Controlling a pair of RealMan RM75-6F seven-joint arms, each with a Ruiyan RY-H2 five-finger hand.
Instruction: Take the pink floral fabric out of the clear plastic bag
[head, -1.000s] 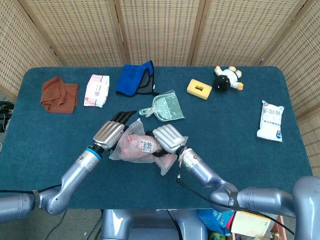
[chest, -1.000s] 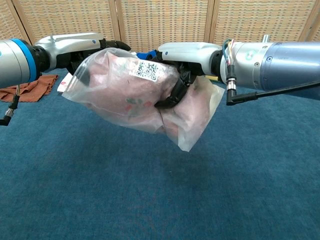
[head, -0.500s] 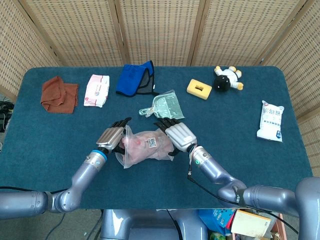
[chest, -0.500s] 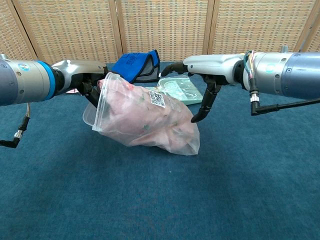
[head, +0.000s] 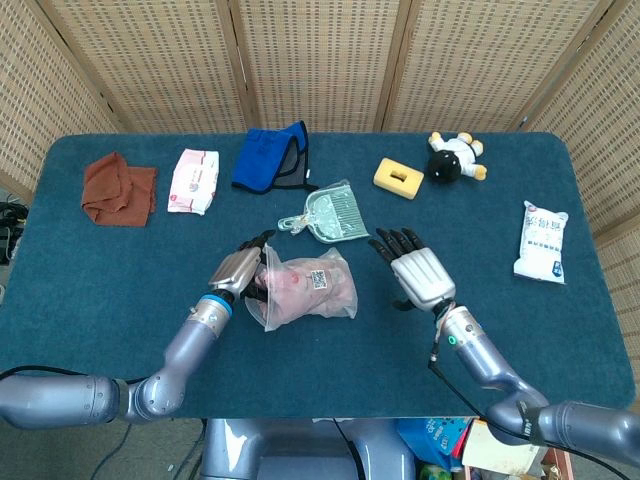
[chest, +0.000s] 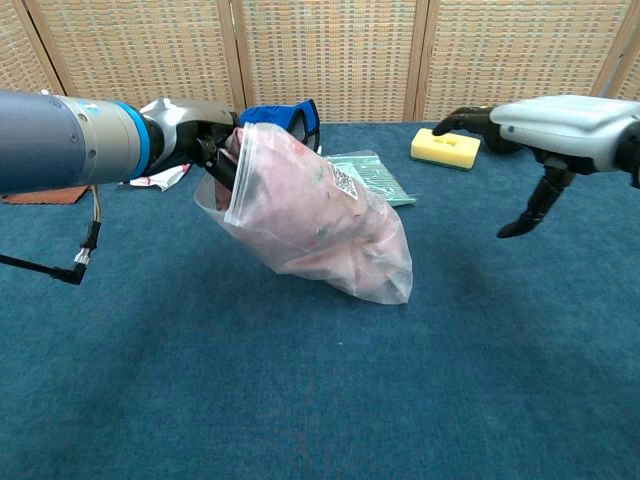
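Note:
The clear plastic bag (head: 310, 292) (chest: 320, 225) lies on the blue table with the pink floral fabric (head: 290, 285) (chest: 300, 215) bunched inside it. My left hand (head: 240, 270) (chest: 195, 135) grips the fabric inside the bag's open left end, lifting that end. My right hand (head: 418, 272) (chest: 545, 125) hovers to the right of the bag, apart from it, fingers spread and holding nothing.
A green dustpan (head: 328, 213) lies just behind the bag. At the back are a brown cloth (head: 118, 187), a wipes pack (head: 194, 181), a blue mask (head: 272, 157), a yellow sponge (head: 398, 178) and a toy (head: 456, 156). A white packet (head: 542, 241) sits far right.
My right hand has let go of the bag and moved off to the right. The bag has dropped from mid-air onto the table, with my left hand holding the fabric at its open left end.

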